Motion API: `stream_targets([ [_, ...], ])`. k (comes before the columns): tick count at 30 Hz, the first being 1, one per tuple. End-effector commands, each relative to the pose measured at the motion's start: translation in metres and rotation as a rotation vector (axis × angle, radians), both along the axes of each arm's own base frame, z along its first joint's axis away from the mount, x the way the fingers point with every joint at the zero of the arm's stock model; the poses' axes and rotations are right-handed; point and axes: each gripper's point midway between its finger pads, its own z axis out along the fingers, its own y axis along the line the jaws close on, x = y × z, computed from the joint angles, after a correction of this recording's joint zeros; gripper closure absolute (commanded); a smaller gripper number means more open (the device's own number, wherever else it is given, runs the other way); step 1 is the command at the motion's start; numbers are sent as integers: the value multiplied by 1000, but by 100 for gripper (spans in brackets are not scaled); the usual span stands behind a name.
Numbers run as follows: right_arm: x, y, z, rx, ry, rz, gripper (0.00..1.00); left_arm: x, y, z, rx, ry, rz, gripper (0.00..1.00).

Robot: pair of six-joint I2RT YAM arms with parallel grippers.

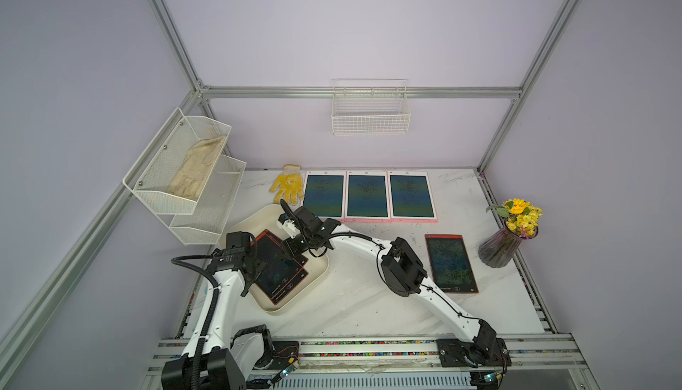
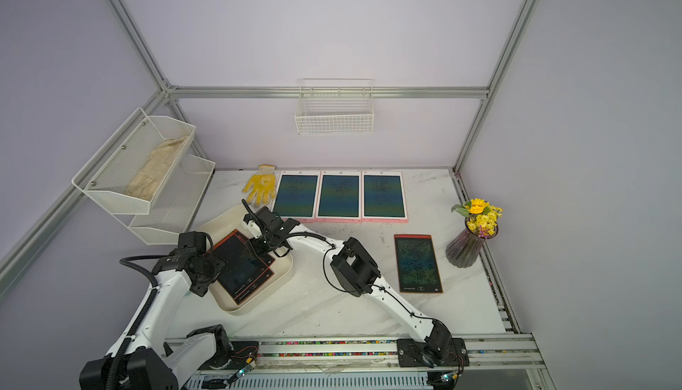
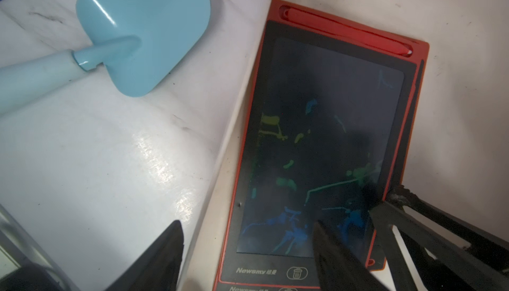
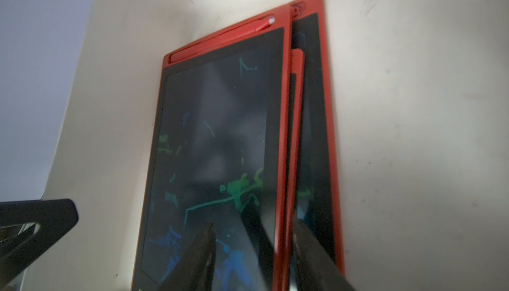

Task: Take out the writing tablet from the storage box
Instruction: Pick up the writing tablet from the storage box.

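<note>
We note: right gripper (image 4: 254,225), jaws apart, astride long edge of top red-framed writing tablet (image 4: 220,138) in cream-white plastic tub (image 1: 313,273); left gripper (image 3: 247,222) also apart.

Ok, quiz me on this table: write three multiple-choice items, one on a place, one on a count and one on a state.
1. Where does the yellow knitted glove lie?
A) in the wire wall basket
B) on the white marble tabletop, beside the pink-framed writing tablets
C) on the mesh shelf

2. How many pink-framed tablets form the back row?
A) two
B) three
C) five

3. How is the purple ribbed glass vase standing?
A) tipped over
B) upside down
C) upright

Answers:
1 B, the glove lies flat at the end of the row.
2 B, three tablets sit side by side.
3 C, the vase stands upright and holds yellow flowers.
</note>
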Motion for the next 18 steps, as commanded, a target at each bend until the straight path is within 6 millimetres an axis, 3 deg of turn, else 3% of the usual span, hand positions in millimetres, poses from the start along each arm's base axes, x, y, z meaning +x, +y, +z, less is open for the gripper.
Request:
stream_targets([
  [1,0,-8,-8,-42,7,-19,52,-5,0,-11,1,11,-3,26],
  [5,-2,-8,-11,-53,18,-11,52,-5,-1,-19,-7,12,-3,28],
  [13,-13,-16,-30,-112,58,6,52,-2,-13,-41,-77,47,-52,42],
  [18,-19,-20,-42,-139,81,1,52,0,-15,-40,-82,35,-69,50],
])
